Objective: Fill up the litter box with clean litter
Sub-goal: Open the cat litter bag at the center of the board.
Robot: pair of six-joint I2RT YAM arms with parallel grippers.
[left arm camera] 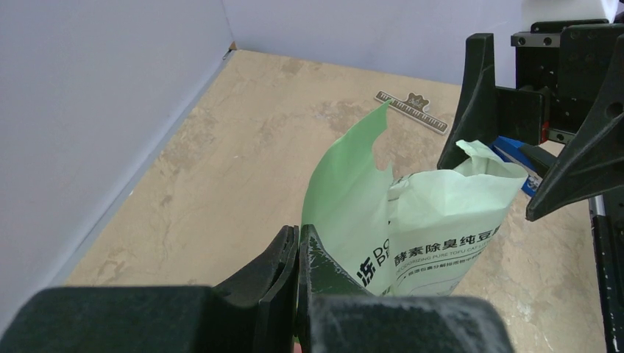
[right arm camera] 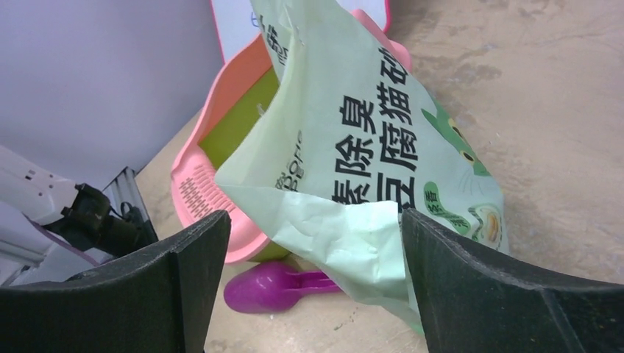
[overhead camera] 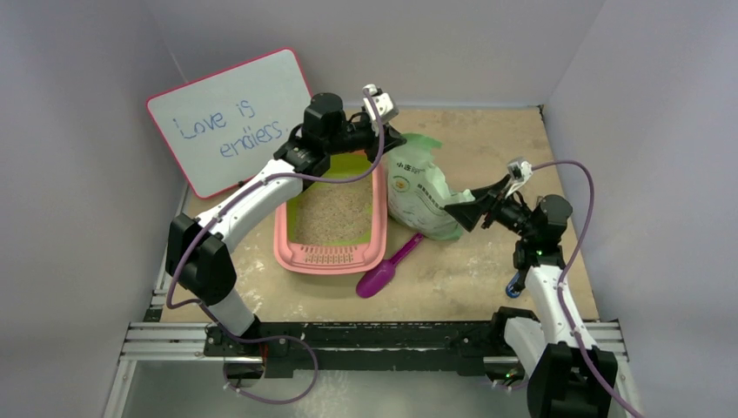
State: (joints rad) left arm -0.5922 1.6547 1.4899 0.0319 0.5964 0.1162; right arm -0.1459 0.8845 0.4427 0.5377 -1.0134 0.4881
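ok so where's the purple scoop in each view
top external: the purple scoop is just below centre, right of the litter box at its grille end and below the pale green bag.
left wrist: not in it.
right wrist: the scoop is at bottom centre, under the bag's lower edge.
shared landmark: the bag, which also fills the middle of the left wrist view.
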